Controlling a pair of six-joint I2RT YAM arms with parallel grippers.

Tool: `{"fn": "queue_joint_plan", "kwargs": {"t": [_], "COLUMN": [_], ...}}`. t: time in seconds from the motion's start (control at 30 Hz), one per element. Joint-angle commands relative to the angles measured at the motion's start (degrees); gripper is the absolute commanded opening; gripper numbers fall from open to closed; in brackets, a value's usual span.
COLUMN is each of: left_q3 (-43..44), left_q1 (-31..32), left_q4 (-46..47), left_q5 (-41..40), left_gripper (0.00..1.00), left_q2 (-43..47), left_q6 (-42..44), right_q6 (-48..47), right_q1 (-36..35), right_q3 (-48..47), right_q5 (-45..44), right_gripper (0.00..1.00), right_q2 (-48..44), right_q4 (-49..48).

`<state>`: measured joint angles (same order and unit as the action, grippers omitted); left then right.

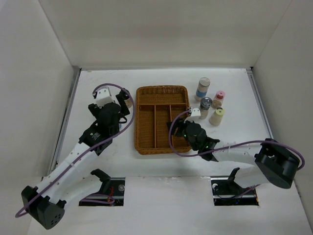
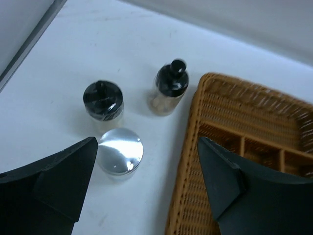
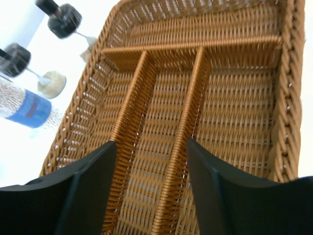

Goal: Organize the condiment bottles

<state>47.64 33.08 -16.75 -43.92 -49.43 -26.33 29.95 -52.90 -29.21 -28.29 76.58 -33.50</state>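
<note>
Left wrist view: left gripper spread wide and empty, squat silver-capped glass jar upright just ahead, nearer one finger, beside the brown wicker tray; right gripper, out of this view, gapes empty over the tray, farther off

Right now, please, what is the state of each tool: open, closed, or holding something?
Left tool: open, holding nothing.
Right tool: open, holding nothing.

Table: white.
Centre: brown wicker tray.
Right of tray: blue-labelled cylinder, pink-capped bottle, silver-capped shaker, yellow-capped bottle.
Left of tray: black-capped jar, black-stoppered bottle, silver-lidded jar.
</note>
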Motion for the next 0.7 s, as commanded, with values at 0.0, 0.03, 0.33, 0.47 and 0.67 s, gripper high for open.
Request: {"fn": "queue_joint_plan", "kwargs": {"t": [0.0, 0.03, 0.33, 0.47, 0.67], "left_q3": [-1.0, -1.7, -4.8, -5.1, -6.5], "left_q1": [-0.4, -0.5, -4.0, -5.8, -9.2], "left_q4": [-6.1, -6.0, -4.5, -4.8, -0.6], "left_q5": [0.2, 0.2, 4.4, 5.9, 9.2], "left_gripper": [0.83, 0.84, 0.84, 0.84, 0.81], "left_q2": [-2.7, -3.4, -6.6, -5.9, -9.0], "left_q6": [-0.8, -1.4, -4.1, -4.3, -3.7], "right_q6": [0.5, 0.4, 0.1, 0.5, 0.4], "right_q1": [0.6, 0.6, 1.0, 1.2, 1.3], "right_q3": [-2.6, -2.8, -2.9, -3.2, -3.7], "right_q5": [2.3, 2.9, 3.8, 4.0, 4.6], "right_gripper": [0.69, 0.72, 0.79, 0.79, 0.80], "right_q2": [1.4, 1.4, 2.3, 2.9, 3.8], "right_q4": [-2.0, -1.9, -2.5, -1.8, -1.8]}}
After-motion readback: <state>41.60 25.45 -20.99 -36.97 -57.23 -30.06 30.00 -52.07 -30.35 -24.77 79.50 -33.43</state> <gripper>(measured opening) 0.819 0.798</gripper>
